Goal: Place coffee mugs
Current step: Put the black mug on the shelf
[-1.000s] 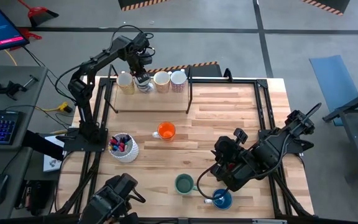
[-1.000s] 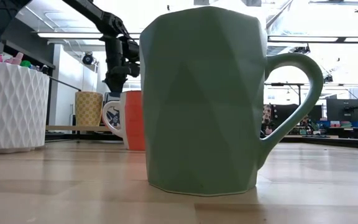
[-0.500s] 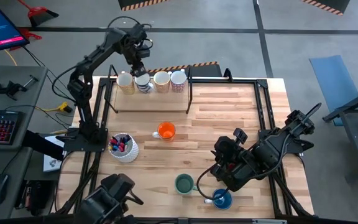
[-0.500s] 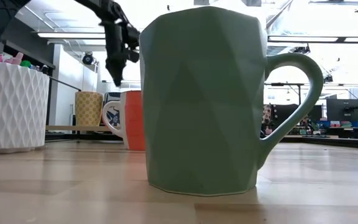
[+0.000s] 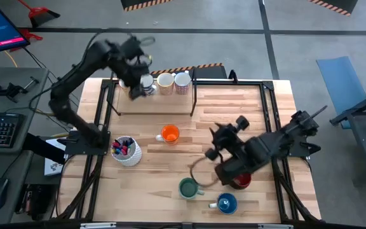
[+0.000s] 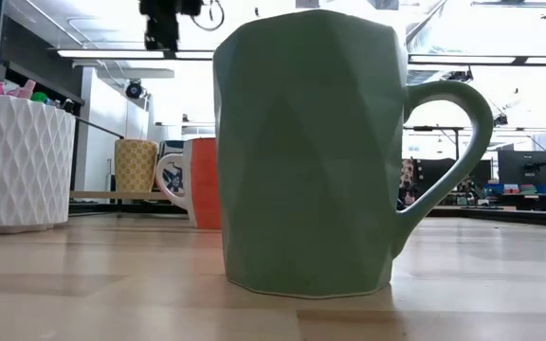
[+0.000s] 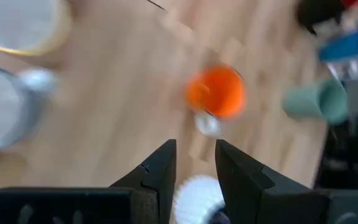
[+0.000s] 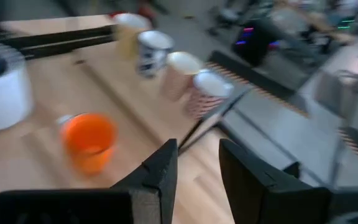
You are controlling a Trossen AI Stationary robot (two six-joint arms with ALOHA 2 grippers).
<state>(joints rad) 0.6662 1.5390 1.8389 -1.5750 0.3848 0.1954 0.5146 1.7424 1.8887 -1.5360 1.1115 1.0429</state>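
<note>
Four pale coffee mugs [image 5: 164,83] stood in a row at the table's [image 5: 234,121] far edge. The left gripper [image 5: 134,79] hung released above them. The right gripper [image 5: 216,145], also unclenched and empty, hovered near the orange mug [image 5: 169,134], green mug [image 5: 187,187], blue mug [image 5: 227,203] and dark red mug [image 5: 241,182].

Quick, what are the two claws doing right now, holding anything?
Left gripper: open, empty, above the table.
Right gripper: open, empty, above the table.
</note>
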